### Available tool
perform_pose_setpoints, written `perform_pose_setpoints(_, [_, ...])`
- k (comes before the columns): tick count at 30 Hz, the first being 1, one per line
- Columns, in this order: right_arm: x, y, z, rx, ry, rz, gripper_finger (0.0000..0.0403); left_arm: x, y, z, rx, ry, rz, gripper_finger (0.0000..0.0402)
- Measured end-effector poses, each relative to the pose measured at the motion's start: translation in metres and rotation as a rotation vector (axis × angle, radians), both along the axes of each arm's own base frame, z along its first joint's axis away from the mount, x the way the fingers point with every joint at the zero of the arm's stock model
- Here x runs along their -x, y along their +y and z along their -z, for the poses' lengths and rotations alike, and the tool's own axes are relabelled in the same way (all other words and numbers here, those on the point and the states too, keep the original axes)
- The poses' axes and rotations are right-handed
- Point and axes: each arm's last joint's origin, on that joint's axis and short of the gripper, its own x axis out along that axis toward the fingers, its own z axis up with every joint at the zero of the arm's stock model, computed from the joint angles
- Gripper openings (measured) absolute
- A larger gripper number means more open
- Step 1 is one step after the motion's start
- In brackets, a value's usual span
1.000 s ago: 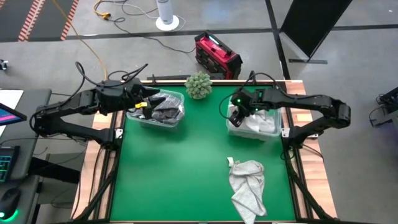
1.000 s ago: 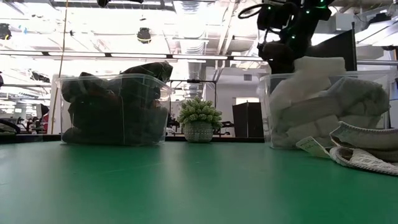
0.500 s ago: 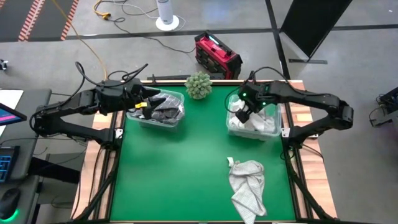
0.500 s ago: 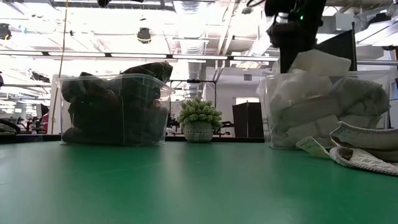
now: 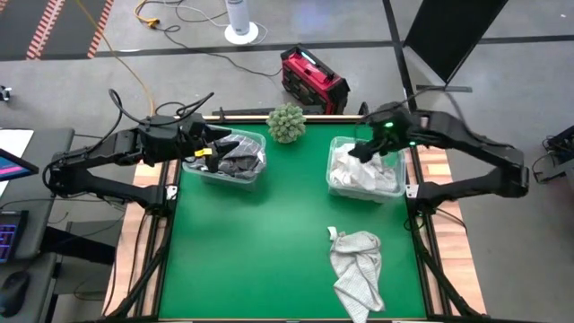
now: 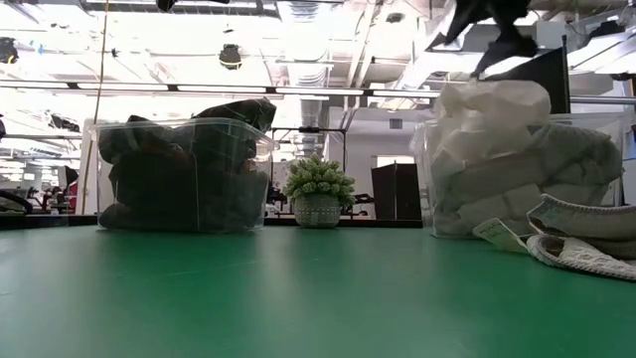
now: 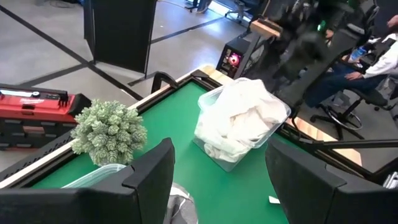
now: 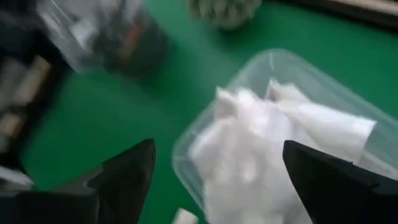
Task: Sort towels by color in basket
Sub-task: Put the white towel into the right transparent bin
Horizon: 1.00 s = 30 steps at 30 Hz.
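Right gripper (image 5: 362, 152) risen clear of right bin (image 5: 334, 184) since earlier frame, jaws spread and empty, white towels (image 5: 363, 175) heaped inside, light grey towel (image 5: 355, 269) on green table (image 5: 260, 242), left gripper (image 5: 213, 144) spread, empty, over bin of dark towels (image 5: 235, 158), no legible writing.

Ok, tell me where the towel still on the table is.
In the high view the light grey towel lies crumpled on the green table, right side near the front edge, apart from the clear bin of white towels.
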Motion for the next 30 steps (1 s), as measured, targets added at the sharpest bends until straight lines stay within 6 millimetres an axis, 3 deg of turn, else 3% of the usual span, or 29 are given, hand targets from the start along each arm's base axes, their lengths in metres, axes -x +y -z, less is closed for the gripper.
perform_pose_setpoints(6, [0.037, 0.007, -0.021, 0.001, -0.163, 0.112, 0.0376, 0.0, 0.0, 0.0, 0.0, 0.0, 0.002, 0.024])
perform_pose_setpoints(12, [0.03, 0.006, -0.017, -0.063, -0.18, 0.1, 0.0376, 0.0, 0.0, -0.001, -0.009, -0.008, 0.004, 0.024])
perform_pose_setpoints(16, [0.007, -0.003, 0.02, -0.143, -0.125, 0.071, 0.0376, -0.003, 0.0, -0.005, -0.033, -0.041, 0.009, 0.024])
perform_pose_setpoints(21, [-0.014, -0.007, 0.084, -0.26, -0.164, 0.067, 0.0376, -0.004, 0.0, -0.009, -0.059, -0.082, 0.012, 0.024])
perform_pose_setpoints(26, [-0.011, -0.006, 0.154, -0.337, -0.164, 0.142, 0.0376, -0.004, 0.0, -0.008, -0.068, -0.069, 0.015, 0.024])
perform_pose_setpoints(30, [-0.006, -0.003, 0.185, -0.37, -0.219, 0.164, 0.0376, -0.004, 0.0, -0.009, -0.081, -0.064, 0.017, 0.024])
